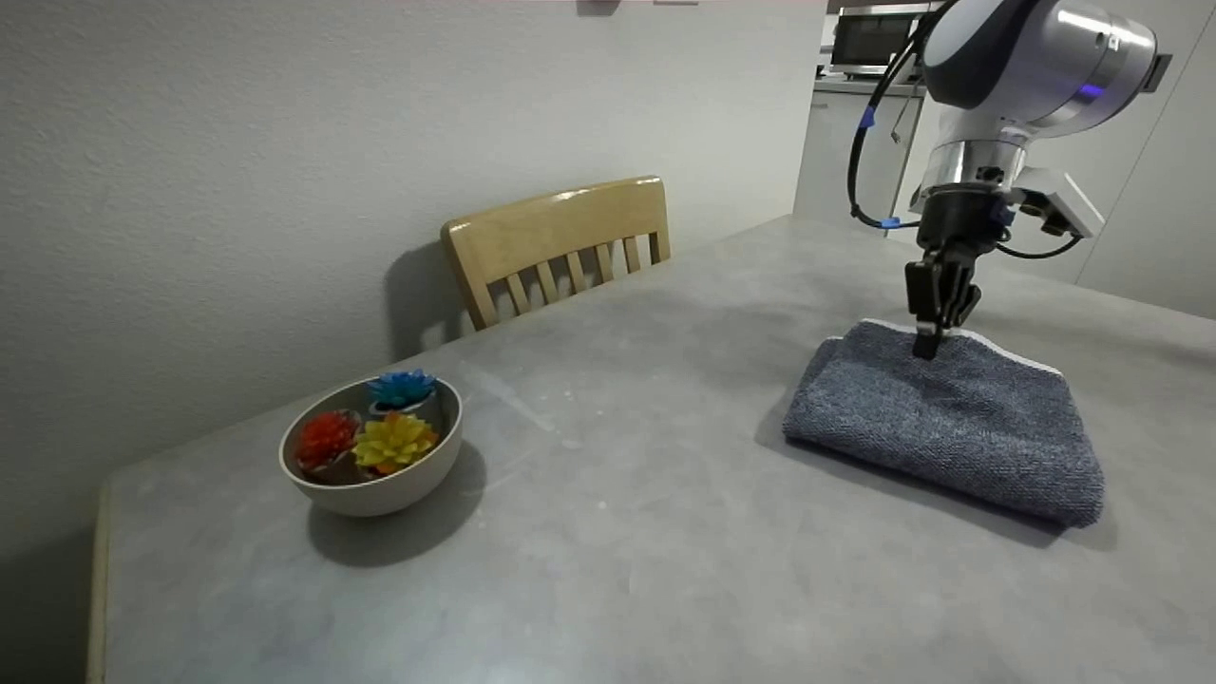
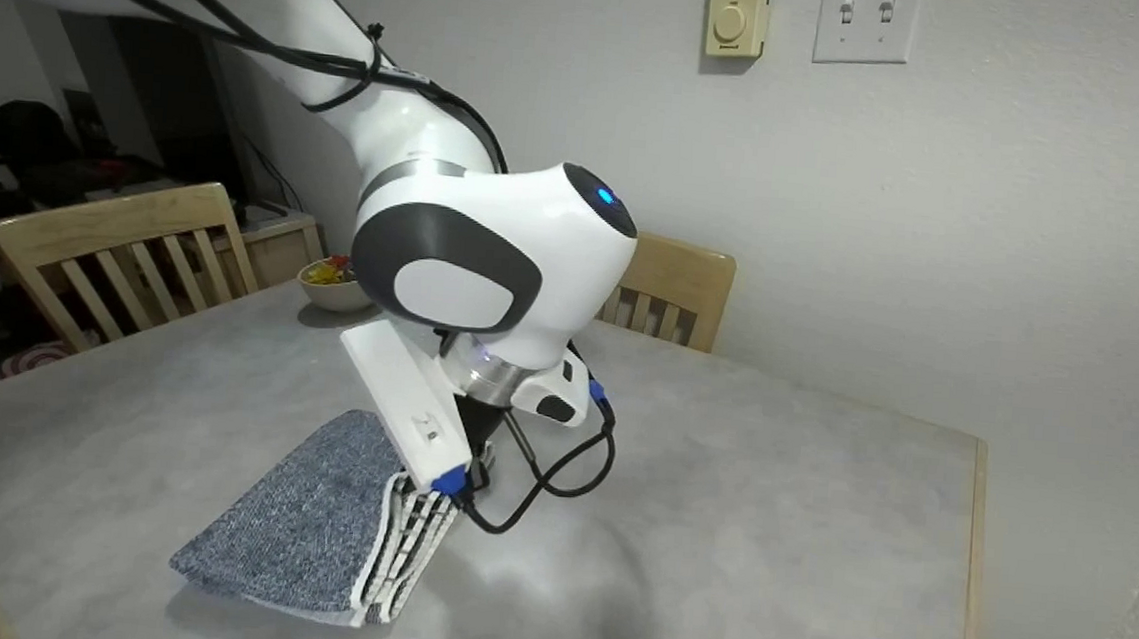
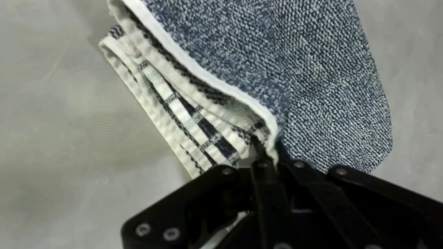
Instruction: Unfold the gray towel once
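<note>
Inconveniently, in an exterior view the arm [image 2: 574,250] is covering part of the bowl [image 2: 333,296] and a chair [image 2: 688,273], while its white wrist housing [image 2: 408,408] is screening the grip from sight. Up close, the gripper [image 3: 270,149], its tips blurring, is pinching one white-hemmed edge of the folded gray towel [image 3: 328,79], jaws nearly together; the towel is lying on the table [image 2: 765,534] and running past the wrist view's top. Well apart, the bowl is holding red, blue and yellow flower-like plants [image 1: 397,442]. Dark background clutter [image 2: 35,147] is melting into shadow.
</note>
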